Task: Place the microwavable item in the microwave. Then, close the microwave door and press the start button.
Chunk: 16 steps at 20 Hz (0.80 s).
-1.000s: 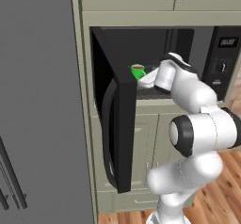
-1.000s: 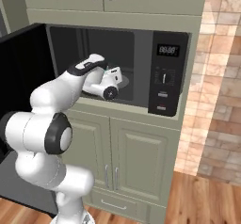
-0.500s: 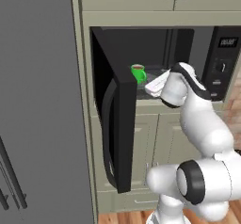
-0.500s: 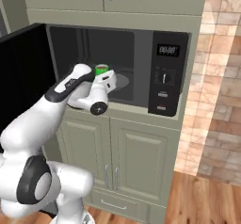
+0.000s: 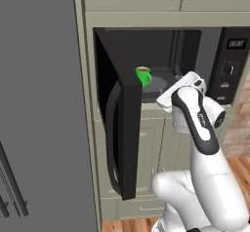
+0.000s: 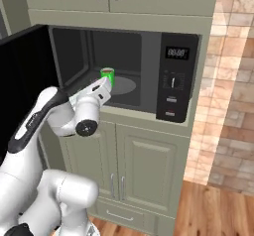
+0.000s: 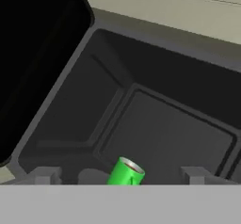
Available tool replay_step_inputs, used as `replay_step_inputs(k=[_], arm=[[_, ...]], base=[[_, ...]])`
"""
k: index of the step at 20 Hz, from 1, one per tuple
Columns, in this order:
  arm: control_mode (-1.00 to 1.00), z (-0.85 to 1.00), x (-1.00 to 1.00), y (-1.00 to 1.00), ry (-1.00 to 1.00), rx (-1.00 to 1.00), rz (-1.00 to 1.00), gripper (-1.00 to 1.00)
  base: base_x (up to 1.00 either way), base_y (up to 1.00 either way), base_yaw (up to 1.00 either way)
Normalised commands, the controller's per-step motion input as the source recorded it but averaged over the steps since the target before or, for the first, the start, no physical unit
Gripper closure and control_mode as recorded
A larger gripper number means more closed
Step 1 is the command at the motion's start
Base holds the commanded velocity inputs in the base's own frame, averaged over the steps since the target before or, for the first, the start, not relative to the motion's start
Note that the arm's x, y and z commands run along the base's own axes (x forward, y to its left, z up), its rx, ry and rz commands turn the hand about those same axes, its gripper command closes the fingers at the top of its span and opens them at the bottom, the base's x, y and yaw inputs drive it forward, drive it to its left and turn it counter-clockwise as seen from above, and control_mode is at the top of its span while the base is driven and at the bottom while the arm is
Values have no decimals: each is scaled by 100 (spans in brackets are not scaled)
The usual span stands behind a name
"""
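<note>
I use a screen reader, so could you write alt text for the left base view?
A green mug sits on the turntable inside an open microwave, its black door swung out left. The white arm's tool is just outside, open, holding nothing.

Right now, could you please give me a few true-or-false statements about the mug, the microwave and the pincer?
1. The green mug stands on the turntable inside the microwave. True.
2. The microwave door is shut. False: it stands wide open.
3. The pincer is clamped on the mug. False: its jaws are open, with the mug standing free beyond them.
4. The control panel is on the microwave's right side. True.
5. A red-capped bottle stands beside the mug. False: the mug stands alone.
</note>
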Motion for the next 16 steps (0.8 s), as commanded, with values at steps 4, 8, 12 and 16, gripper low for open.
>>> replay_step_inputs(k=[4, 8, 12, 16], arm=[[-100, 91, -87, -13, 11, -22, 0, -100], [-100, 81, -86, -12, 12, -27, 0, -100], [-100, 34, -94, -2, 12, -33, 0, -100], [-100, -19, -100, 4, 0, -35, 0, -100]], base=[[0, 0, 0], [0, 0, 0], [0, 0, 0], [0, 0, 0]])
